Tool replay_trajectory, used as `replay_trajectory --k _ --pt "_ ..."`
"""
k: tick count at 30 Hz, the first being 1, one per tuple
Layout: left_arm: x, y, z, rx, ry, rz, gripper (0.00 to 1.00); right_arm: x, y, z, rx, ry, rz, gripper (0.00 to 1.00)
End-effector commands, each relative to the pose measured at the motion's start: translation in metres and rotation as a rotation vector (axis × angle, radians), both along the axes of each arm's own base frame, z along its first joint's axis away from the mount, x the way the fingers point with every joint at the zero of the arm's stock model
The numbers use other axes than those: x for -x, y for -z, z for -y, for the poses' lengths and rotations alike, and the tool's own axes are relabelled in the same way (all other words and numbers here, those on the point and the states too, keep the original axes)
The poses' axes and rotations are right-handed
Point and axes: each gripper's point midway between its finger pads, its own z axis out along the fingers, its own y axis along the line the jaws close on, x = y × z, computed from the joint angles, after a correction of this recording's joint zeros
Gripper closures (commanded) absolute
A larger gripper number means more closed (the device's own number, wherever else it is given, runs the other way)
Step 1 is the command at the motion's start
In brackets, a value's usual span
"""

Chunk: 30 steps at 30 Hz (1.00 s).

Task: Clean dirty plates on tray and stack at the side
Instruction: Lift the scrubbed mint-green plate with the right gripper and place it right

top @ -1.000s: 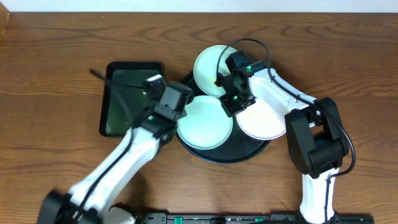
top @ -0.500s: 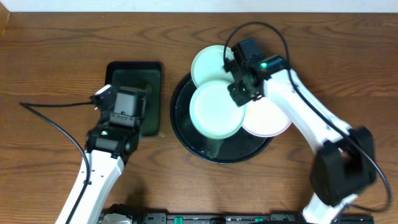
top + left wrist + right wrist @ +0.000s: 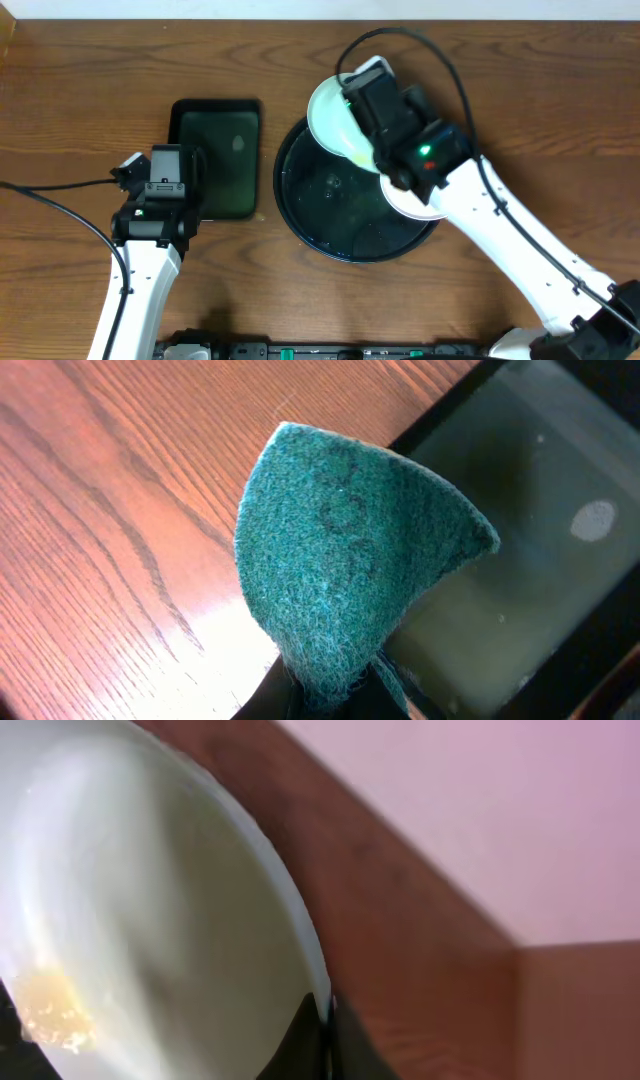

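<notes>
This looks like a robotics lab bench. Two white jointed arms, the left arm [image 3: 140,285] and the right arm [image 3: 520,245], stand at the near edge of a wood-grain tabletop [image 3: 80,80]. A loose black cable [image 3: 70,185] trails across it, and a plain pale wall [image 3: 480,800] rises behind. The kitchenware looks staged: a green sponge [image 3: 350,560], a pale plate [image 3: 150,920] and a round black tray [image 3: 330,205].
</notes>
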Motion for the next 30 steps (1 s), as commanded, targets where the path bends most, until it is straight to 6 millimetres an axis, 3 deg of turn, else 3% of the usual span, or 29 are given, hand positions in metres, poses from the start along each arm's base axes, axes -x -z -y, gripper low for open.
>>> replay_trajectory --k 1,6,9,18,24,26,28,30 --pt "-0.001 0.0 0.001 0.003 0.029 -0.002 0.93 0.006 -0.035 0.003 0.213 -0.021 0.104 0.99" --pt "-0.006 0.001 0.009 0.029 0.087 -0.001 0.93 0.015 -0.046 -0.022 0.358 -0.143 0.13 0.99" --pt "-0.006 0.001 0.009 0.031 0.088 -0.001 0.93 0.019 -0.058 -0.03 0.363 -0.125 0.189 0.99" --pt "-0.006 0.001 0.009 0.031 0.088 -0.001 0.93 0.018 -0.066 -0.033 0.432 -0.15 0.204 0.99" --pt "-0.006 0.001 0.009 0.031 0.088 -0.001 0.93 0.018 -0.065 -0.034 0.391 -0.138 0.21 0.99" --pt "-0.006 0.001 0.009 0.031 0.088 -0.001 0.92 0.018 -0.054 -0.04 0.276 -0.141 0.191 0.99" --pt "-0.006 0.001 0.009 0.031 0.088 -0.002 0.93 0.026 -0.02 -0.056 0.206 -0.275 0.045 0.99" --pt "-0.006 0.001 0.009 0.031 0.088 -0.002 0.93 0.027 0.005 -0.053 0.264 -0.331 -0.05 0.99"
